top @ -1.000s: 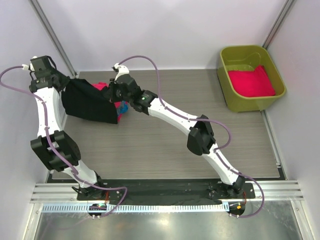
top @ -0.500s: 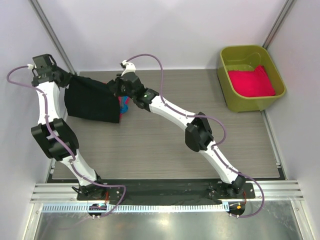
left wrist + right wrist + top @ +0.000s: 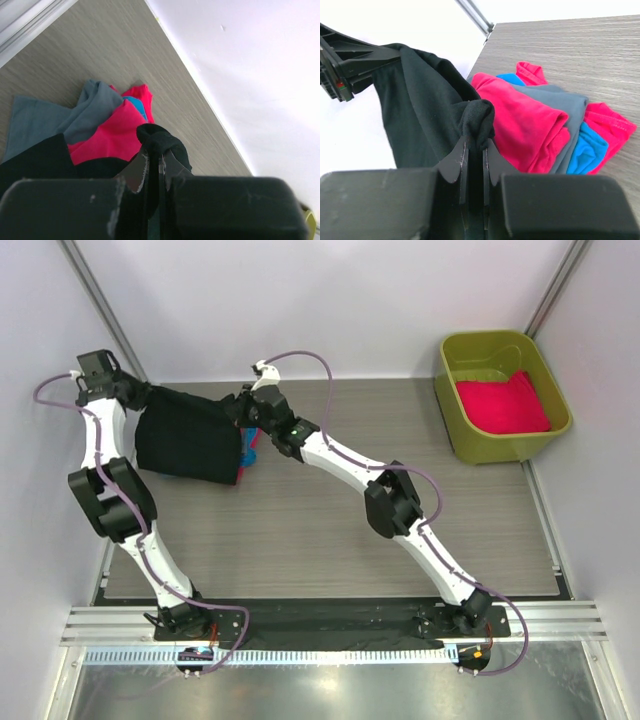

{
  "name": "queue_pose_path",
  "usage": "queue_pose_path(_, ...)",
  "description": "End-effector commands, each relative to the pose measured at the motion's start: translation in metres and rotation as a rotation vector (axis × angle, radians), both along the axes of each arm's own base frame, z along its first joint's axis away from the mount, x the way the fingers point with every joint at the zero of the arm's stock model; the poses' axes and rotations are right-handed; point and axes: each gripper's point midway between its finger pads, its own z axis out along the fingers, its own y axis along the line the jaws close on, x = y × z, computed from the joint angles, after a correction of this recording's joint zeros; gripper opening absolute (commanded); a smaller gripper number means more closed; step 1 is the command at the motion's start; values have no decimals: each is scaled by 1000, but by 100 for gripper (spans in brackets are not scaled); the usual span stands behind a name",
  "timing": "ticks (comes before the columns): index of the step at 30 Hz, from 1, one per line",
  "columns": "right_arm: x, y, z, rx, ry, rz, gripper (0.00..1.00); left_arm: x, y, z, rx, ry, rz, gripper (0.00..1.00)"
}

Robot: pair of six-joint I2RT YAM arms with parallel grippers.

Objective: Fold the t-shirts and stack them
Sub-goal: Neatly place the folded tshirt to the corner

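Table [image 3: 300, 530]: flat grey laminate with fine straight wood grain, matte.

Left gripper [image 3: 154, 165]: jaws nearly together, pinching a bunched corner of the black t-shirt [image 3: 190, 440]. Right gripper [image 3: 474, 155]: narrow, clamped on a second bunched corner of the same shirt.

Black t-shirt: soft matte knit, stretched between both grippers in the upper left of the top view. It hangs as a roughly rectangular sheet and puckers into folds at each pinch.

Beneath it, a loose crumpled pile on the table: hot-pink tee [image 3: 520, 120], grey cloth [image 3: 565, 107] and blue tee [image 3: 587, 147], overlapping.

Upper right, well apart: olive-green tub [image 3: 445, 390], smooth plastic with rounded corners, holding a folded pink tee [image 3: 503, 403].
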Motion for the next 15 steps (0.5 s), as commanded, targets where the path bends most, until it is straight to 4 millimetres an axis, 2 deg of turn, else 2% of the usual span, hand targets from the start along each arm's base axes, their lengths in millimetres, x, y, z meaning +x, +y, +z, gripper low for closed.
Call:
queue_pose_path(1,22,-10,22,87,-65,-56,1,31,23,61,104,-231,56,0)
queue_pose_path(3,26,-11,16,101,-64,-64,1,37,18,65,115,-258,43,0)
queue_pose_path(6,35,-15,7,110,-65,-80,1,44,12,57,144,-257,44,0)
queue_pose_path(8,39,-17,0,109,-62,-86,1,51,8,61,160,-297,47,0)
queue_pose_path(15,46,-20,-17,94,-60,-81,1,78,15,19,114,-282,43,0)
